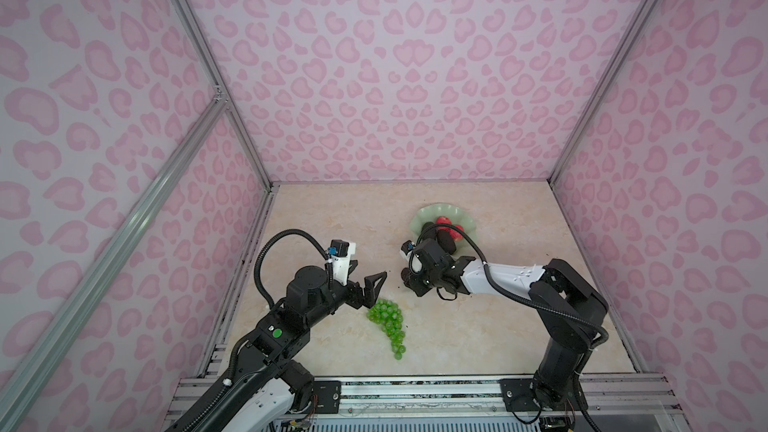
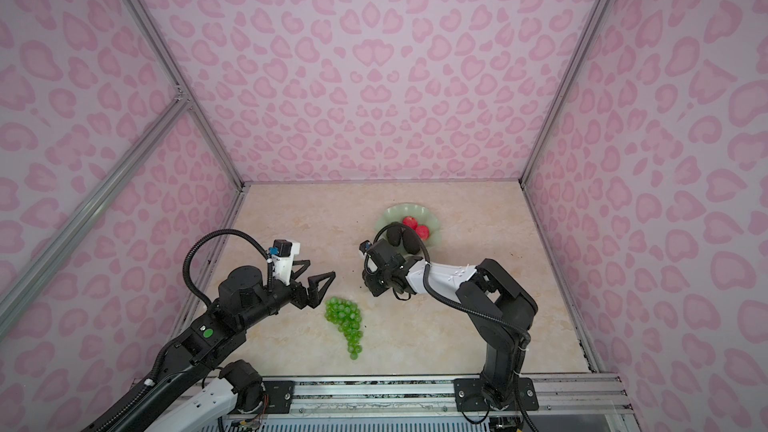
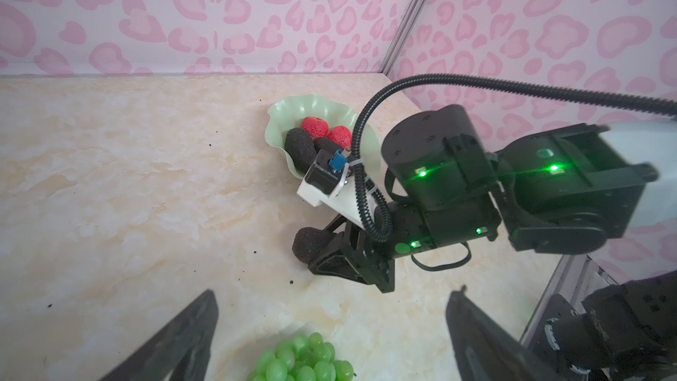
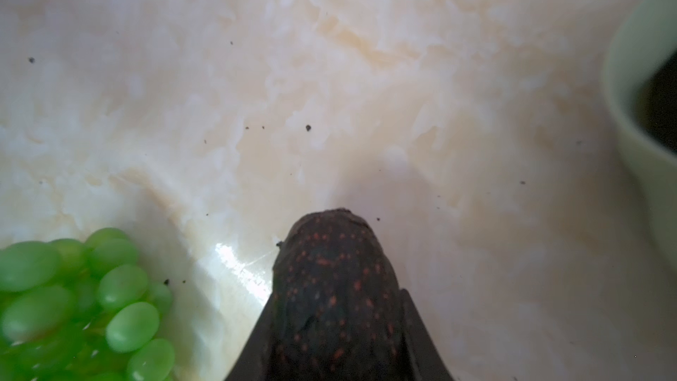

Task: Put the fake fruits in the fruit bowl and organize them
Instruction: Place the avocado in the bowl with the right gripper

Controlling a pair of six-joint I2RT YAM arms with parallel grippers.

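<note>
Pink heart-blotched walls close in a pale marbled tabletop (image 1: 332, 243) flecked with dark crumbs. My right claw (image 3: 319, 245) is clenched on a dark avocado (image 4: 333, 280). My right wrist view shows a finger (image 4: 421, 339) pressed against each flank of it. The claw is low over the table near the middle, just on the near side of the bowl. I cannot tell whether the avocado touches the surface.

My left claw (image 2: 321, 268) hangs released with its jaws spread wide, gripping nothing. It is poised high above the far left end of the grape bunch (image 1: 388, 326). The grapes lie on the table toward the near edge, between my two arms. The broad end of the bunch points far and its thin tail trails near. They are well apart from the bowl.

In both top views the fruit bowl (image 2: 390, 213), mint green with a wavy rim, sits far and a little right of centre, with my right wrist partly over its near edge. Inside it, two red fruits (image 3: 314, 127) rest side by side on the far right. Two more avocados (image 3: 300, 148) lie next to each other on the near left, up against the red pair.
</note>
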